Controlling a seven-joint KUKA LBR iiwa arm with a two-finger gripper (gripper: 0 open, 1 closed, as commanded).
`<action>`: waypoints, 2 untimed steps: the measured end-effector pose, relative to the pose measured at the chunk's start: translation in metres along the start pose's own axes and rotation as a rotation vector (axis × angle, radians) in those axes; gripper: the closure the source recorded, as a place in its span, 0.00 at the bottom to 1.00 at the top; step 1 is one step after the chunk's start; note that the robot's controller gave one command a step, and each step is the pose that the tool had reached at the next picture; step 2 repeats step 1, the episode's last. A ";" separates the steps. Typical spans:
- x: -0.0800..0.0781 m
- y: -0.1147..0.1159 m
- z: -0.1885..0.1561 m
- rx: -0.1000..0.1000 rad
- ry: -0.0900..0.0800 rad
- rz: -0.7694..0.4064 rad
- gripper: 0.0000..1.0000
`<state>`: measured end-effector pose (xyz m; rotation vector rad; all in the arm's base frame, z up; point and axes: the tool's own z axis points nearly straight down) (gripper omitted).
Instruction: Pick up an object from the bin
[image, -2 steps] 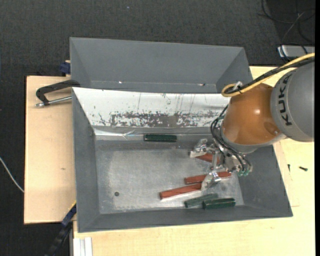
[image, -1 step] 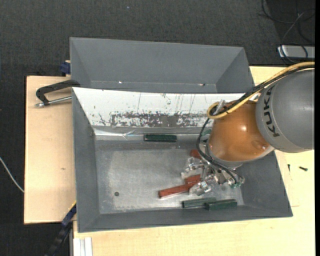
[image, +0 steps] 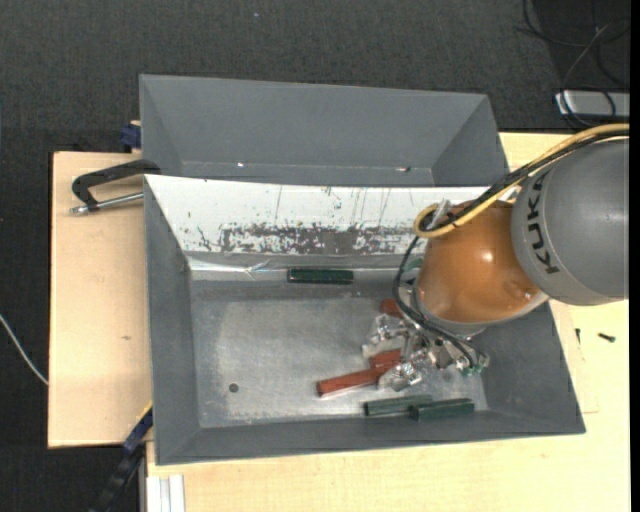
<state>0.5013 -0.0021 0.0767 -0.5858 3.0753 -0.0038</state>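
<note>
My gripper (image: 405, 368) is low in the bin's right front part, under the orange cover, its metal fingers down at the right end of a red-brown flat stick (image: 348, 382). The stick lies slanted on the bin floor, its left end pointing to the front left. Just in front of the gripper lie two dark green sticks (image: 420, 408) end to end along the front wall. Whether the red-brown stick is between the fingers cannot be made out.
Another dark green stick (image: 320, 275) lies along the foot of the back wall. The arm and its orange cover hang over the bin's right side. The left half of the floor is bare metal.
</note>
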 end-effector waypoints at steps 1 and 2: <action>-0.005 -0.019 -0.147 -0.006 0.005 -0.386 1.00; -0.005 -0.019 -0.147 -0.006 0.005 -0.386 1.00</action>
